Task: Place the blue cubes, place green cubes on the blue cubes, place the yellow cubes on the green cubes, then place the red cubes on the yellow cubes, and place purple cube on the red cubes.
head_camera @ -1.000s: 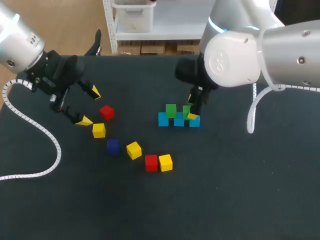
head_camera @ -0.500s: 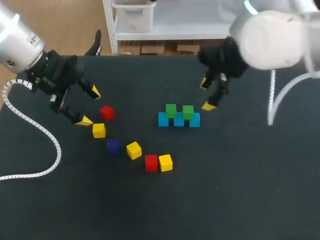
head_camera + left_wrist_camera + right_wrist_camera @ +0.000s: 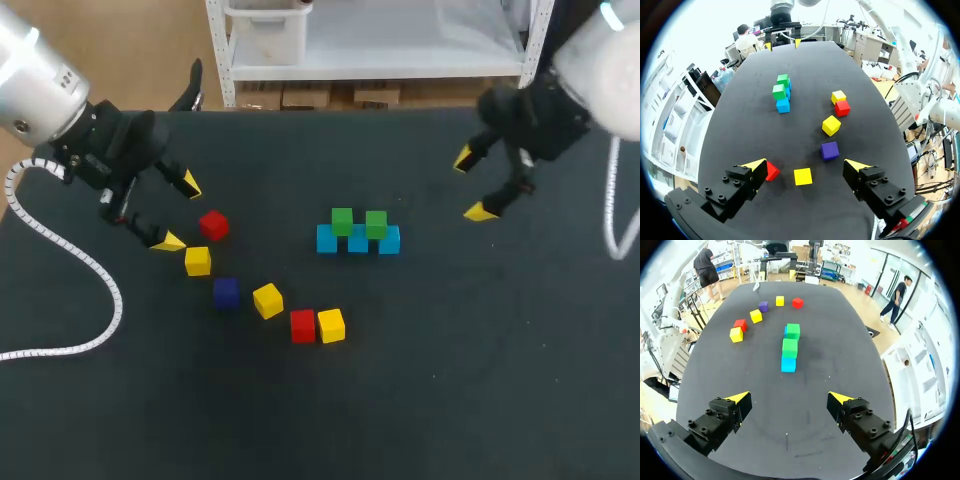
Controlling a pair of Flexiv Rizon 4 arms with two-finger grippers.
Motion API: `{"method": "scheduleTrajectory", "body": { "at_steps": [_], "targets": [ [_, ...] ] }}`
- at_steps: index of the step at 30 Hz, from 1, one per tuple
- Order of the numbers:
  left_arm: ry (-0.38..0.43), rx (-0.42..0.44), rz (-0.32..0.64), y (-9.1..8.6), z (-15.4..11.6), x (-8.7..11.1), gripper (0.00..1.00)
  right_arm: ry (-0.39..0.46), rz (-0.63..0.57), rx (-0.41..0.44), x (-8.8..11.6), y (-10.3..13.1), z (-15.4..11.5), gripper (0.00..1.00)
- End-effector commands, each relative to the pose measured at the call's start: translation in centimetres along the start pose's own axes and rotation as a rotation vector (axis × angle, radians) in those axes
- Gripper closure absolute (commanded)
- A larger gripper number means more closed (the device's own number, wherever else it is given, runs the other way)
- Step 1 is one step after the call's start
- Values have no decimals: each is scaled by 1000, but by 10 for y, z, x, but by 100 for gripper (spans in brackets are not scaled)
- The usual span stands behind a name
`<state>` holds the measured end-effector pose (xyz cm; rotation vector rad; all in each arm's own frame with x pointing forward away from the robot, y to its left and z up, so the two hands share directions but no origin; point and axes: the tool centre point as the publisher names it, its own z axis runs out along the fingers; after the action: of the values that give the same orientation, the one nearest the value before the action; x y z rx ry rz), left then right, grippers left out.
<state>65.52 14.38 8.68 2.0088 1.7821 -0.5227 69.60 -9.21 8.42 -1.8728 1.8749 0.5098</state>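
Note:
Three light blue cubes (image 3: 358,242) lie in a row mid-table, and two green cubes (image 3: 342,221) (image 3: 376,223) sit on top of them. My right gripper (image 3: 473,185) hangs open and empty to the right of this stack; in its wrist view the stack (image 3: 789,347) lies ahead of the right gripper (image 3: 789,397). My left gripper (image 3: 178,212) stands open at the left. A red cube (image 3: 212,224) and a yellow cube (image 3: 198,261) lie close by it. In its wrist view the yellow cube (image 3: 803,176) sits between the fingers of the left gripper (image 3: 806,165), untouched.
A purple cube (image 3: 226,292), a yellow cube (image 3: 267,300), a red cube (image 3: 302,325) and another yellow cube (image 3: 331,325) lie in a loose line toward the front. A white coiled cable (image 3: 60,250) trails over the table's left side.
My right gripper has opened, left the second green cube on the blue row, and pulled away to the right. The left arm has not moved.

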Motion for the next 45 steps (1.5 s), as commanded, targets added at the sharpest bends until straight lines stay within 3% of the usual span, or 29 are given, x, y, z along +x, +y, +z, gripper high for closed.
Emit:
{"method": "scheduleTrajectory", "body": {
  "at_steps": [1,22,32,35,45],
  "targets": [
    [-3,-2,4,-1,0,1,0,-112,-11,27,13,11,-14,0],
    [-3,-2,4,-1,0,1,0,-166,6,4,56,15,-48,0],
    [-3,-2,4,-1,0,1,0,-165,-4,-21,56,20,-49,0],
    [-3,-2,4,-1,0,1,0,-117,9,-58,53,22,-49,0],
    [-3,-2,4,-1,0,1,0,-117,9,-58,53,22,-49,0]
  ]
}}
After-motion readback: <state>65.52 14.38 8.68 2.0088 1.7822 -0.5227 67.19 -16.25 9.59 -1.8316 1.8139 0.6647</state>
